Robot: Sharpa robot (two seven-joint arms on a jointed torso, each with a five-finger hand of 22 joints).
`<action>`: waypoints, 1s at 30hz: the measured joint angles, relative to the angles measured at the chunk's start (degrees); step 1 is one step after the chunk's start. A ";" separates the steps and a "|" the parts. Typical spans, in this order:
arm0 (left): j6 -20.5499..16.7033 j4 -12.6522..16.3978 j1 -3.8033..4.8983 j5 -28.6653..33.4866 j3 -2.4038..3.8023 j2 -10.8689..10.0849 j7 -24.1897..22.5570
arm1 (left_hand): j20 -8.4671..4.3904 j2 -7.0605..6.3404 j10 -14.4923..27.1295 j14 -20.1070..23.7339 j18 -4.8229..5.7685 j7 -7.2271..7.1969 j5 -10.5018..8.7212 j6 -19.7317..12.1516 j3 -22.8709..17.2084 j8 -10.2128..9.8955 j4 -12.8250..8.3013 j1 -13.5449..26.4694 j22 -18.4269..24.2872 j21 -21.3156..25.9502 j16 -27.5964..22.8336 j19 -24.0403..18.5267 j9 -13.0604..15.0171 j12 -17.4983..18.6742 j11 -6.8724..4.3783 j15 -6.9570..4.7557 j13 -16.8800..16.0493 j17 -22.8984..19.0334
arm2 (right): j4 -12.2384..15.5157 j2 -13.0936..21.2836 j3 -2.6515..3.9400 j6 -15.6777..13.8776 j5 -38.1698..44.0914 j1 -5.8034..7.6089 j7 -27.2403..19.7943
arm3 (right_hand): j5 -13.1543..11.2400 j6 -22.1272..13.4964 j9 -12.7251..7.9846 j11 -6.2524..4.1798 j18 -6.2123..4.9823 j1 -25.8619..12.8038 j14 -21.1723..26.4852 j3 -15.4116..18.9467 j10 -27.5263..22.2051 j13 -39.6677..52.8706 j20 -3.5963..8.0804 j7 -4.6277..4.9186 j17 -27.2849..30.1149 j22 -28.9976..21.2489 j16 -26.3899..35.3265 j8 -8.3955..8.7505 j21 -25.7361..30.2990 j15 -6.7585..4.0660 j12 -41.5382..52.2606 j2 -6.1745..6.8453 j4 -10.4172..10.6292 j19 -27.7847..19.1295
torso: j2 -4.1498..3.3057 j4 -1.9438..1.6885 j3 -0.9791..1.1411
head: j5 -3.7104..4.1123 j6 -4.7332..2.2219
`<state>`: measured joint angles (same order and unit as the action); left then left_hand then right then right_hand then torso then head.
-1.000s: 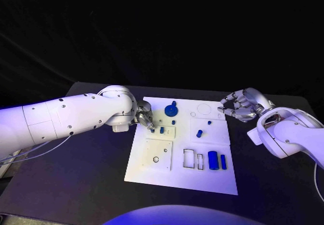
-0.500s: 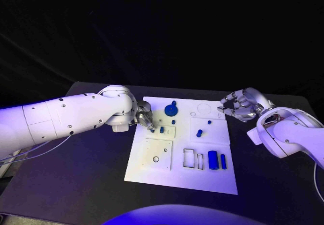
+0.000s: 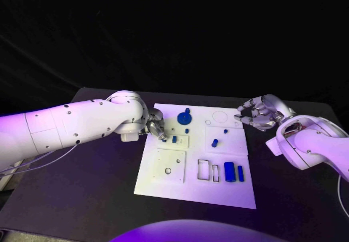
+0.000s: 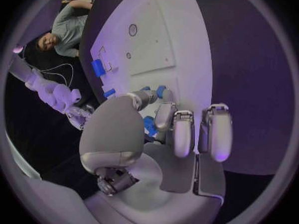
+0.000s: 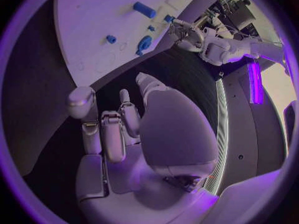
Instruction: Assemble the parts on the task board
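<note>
Two thick arms in glossy white shells, rounded at the joints. Small dark screws dotted along the left arm (image 3: 80, 123); thin pale cables trailing beneath it near the elbow. Right arm (image 3: 312, 146) with a bulbous white casing. Each ending in a silver metal robot hand, left (image 3: 155, 127) and right (image 3: 258, 115), with segmented fingers (image 4: 184, 133) and smooth domed palm covers.

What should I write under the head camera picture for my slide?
Left hand reaches over the white task board with blue parts; right hand waits beside it.
</note>
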<state>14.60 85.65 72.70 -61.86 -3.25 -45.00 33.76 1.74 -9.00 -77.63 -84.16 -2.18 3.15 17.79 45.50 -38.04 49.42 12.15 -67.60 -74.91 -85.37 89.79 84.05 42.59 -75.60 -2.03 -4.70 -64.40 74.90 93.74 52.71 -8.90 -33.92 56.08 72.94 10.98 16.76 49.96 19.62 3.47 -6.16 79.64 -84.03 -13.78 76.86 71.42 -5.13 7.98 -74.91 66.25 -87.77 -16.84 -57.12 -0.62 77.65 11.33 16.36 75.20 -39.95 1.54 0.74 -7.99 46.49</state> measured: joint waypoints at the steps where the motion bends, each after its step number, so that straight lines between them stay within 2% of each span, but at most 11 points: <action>1: 0.06 -0.06 0.00 0.03 0.01 0.05 0.02 | 0.00 0.00 0.00 0.00 0.00 0.00 0.00 0.00 0.00 0.02 0.00 0.00 0.00 0.00 0.00 0.00 0.00 0.00 0.00 0.00 0.00 0.00 | 0.00 0.00 0.00 0.00 0.00 -0.01 0.00 | 0.00 0.00 0.00 0.00 0.00 0.00 0.00 0.00 0.00 0.00 0.00 0.00 0.00 0.00 0.00 0.00 0.00 0.00 0.00 0.00 0.00 0.00 | 0.00 0.00 0.00 | 0.00 0.03; 22: 0.68 -1.73 0.09 0.66 0.08 1.99 2.72 | 0.00 -0.53 0.01 0.01 -0.01 0.00 -0.01 0.43 -0.01 0.09 -0.01 0.53 0.00 0.00 0.00 0.00 0.04 0.00 0.01 0.01 0.27 0.00 | 0.03 -0.08 0.00 0.00 -0.01 -0.05 -0.03 | 0.67 -0.21 0.16 -0.20 -0.01 0.00 0.00 -0.41 -0.20 -0.05 0.00 -0.21 0.00 -0.07 0.00 0.00 0.26 0.00 0.00 0.00 0.08 0.00 | 0.01 0.02 0.07 | -0.05 0.21; 24: 0.78 -1.89 0.10 0.71 0.09 2.20 3.07 | 0.00 -0.52 0.01 0.01 0.00 0.00 -0.50 0.43 -0.97 0.09 -0.77 1.03 0.00 0.00 0.00 0.00 0.17 0.00 0.01 0.00 0.40 0.00 | 0.04 -0.08 0.00 0.00 -0.01 -0.05 -0.03 | 0.67 -0.21 0.16 -0.20 -0.01 0.00 0.00 -0.41 -0.20 -0.05 0.00 -0.21 0.00 -0.07 0.00 0.00 0.26 0.00 0.00 0.00 0.08 0.00 | 0.01 0.05 0.05 | -0.05 0.23; 30: 1.03 -2.23 0.13 1.08 0.11 2.55 3.77 | 0.00 0.08 0.01 0.01 0.00 -0.27 -1.75 0.17 -1.04 -0.08 -0.71 1.73 0.00 0.00 0.00 0.00 0.41 0.22 0.01 0.01 1.02 0.00 | 0.08 -0.02 0.00 0.00 -0.01 -0.06 -0.04 | 0.67 -0.21 0.16 -0.20 -0.01 0.00 0.00 -0.41 -0.20 -0.05 0.00 -0.21 0.00 -0.06 0.00 0.00 0.26 0.00 0.00 0.00 0.08 0.00 | 0.01 0.05 0.03 | 0.05 0.26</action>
<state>15.63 83.41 72.83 -60.79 -3.14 -42.46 37.54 1.74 -8.92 -77.62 -84.15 -2.18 2.88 16.04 45.66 -39.08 49.34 11.45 -65.87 -74.91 -85.37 89.79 84.05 43.00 -75.39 -2.03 -4.70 -63.38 74.91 93.82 52.69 -8.91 -33.93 56.07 72.88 10.94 17.43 49.75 19.78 3.27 -6.17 79.64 -84.03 -14.18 76.66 71.37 -5.13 7.77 -74.91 66.19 -87.77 -16.84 -56.86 -0.62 77.65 11.33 16.44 75.20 -39.94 1.60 0.77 -7.94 46.75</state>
